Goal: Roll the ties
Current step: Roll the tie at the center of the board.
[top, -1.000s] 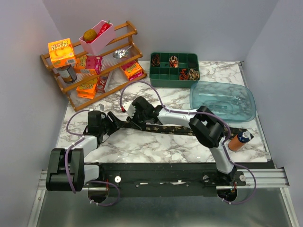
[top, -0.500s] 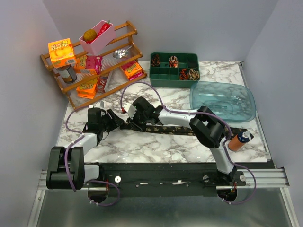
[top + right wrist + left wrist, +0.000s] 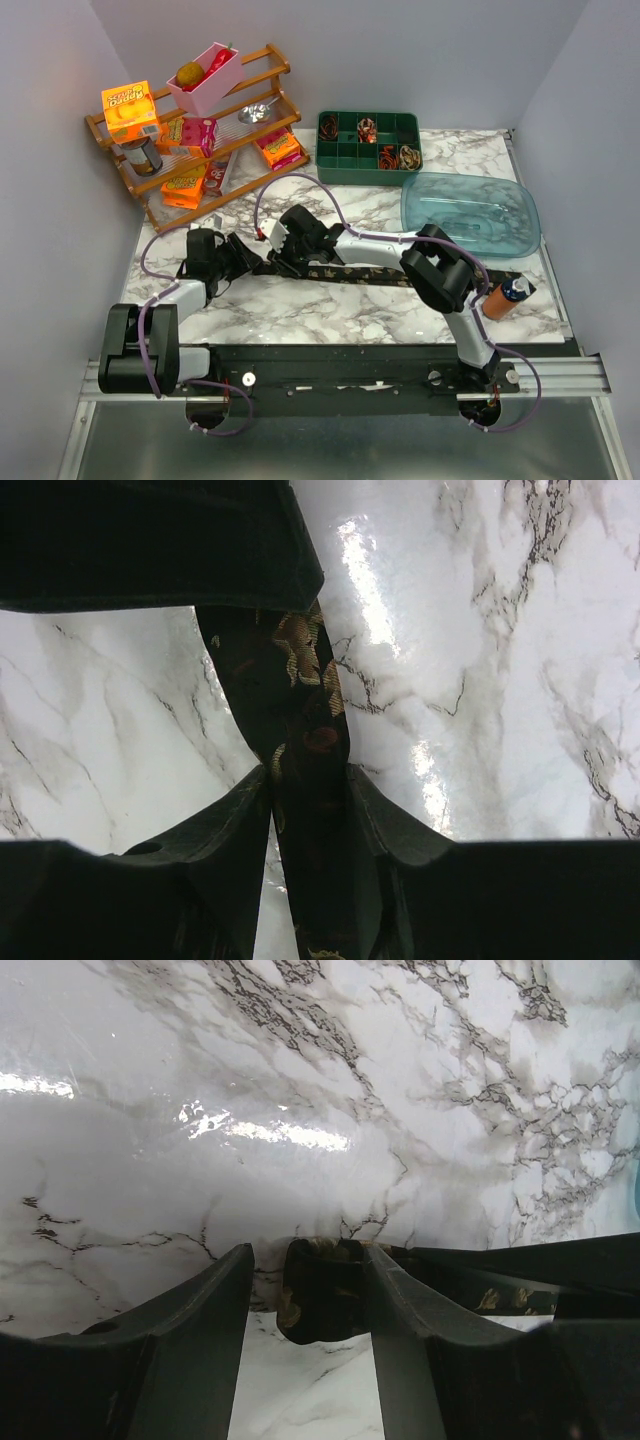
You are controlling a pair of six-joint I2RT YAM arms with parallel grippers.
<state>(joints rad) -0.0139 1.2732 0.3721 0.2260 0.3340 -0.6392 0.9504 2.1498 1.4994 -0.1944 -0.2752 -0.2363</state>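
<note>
Dark brown cloth with little gold marks makes up the long tie (image 3: 370, 272). We see it lying flat on the marble table (image 3: 330, 305), stretching from the middle of the top view out to the right side. Its left end sits between the two grippers.

From the left wrist, we see the left gripper (image 3: 308, 1255) partly open. The end of the tie (image 3: 320, 1295) sits between its two fingers, low in the middle of the picture, and it looks folded over into a small lump. The lump touches the finger on the right (image 3: 400, 1320). We see a thin strip of white table between the lump and the finger on the left (image 3: 200, 1310), so this gripper is not squeezing the tie.

From the right wrist, we see the right gripper (image 3: 306, 772) also partly open. The tie (image 3: 285, 680) runs from the top of the picture down through the gap and fills it, so both fingers touch its edges. We cannot tell if the fingers are squeezing it or just sitting next to it.

In the top view the left gripper (image 3: 238, 258) and the right gripper (image 3: 272, 262) are very close together, left of the middle.

At the top middle sits a green tray (image 3: 345, 172) with little boxes in it. Some rolled ties (image 3: 367, 128) lie in those boxes. A blue see-through tub (image 3: 470, 212) is on the right, a wooden rack (image 3: 200, 130) with food boxes is at the upper left, and an orange bottle (image 3: 500, 298) stands at the right, near the far end of the tie.
</note>
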